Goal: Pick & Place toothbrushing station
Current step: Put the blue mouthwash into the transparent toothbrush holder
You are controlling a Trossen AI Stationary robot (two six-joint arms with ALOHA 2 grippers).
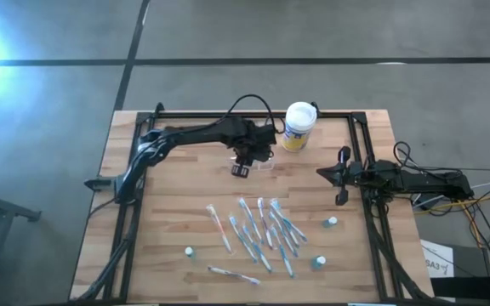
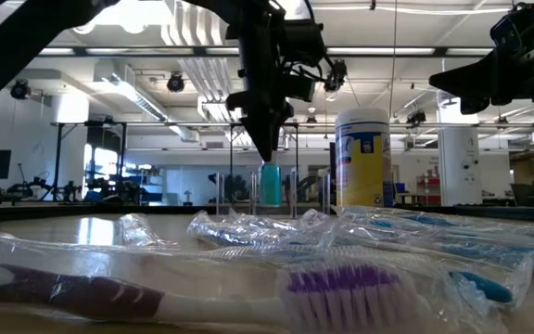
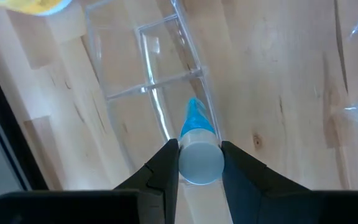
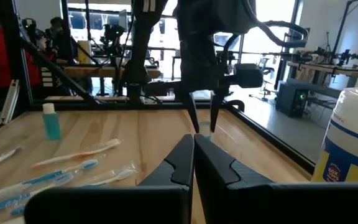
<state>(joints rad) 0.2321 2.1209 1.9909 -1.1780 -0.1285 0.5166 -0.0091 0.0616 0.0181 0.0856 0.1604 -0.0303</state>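
Upper centre of the high view: the left gripper clamps a small toothpaste tube upright over the clear toothbrushing station, apparently to seat it; the right gripper waits shut at the right.

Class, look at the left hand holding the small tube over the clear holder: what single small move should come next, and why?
Probably lower it a little, then let go. The left hand is shut on the small teal tube, which hangs upright over a compartment of the clear holder; whether it touches bottom yet cannot be told. The right hand waits shut, off to the side.
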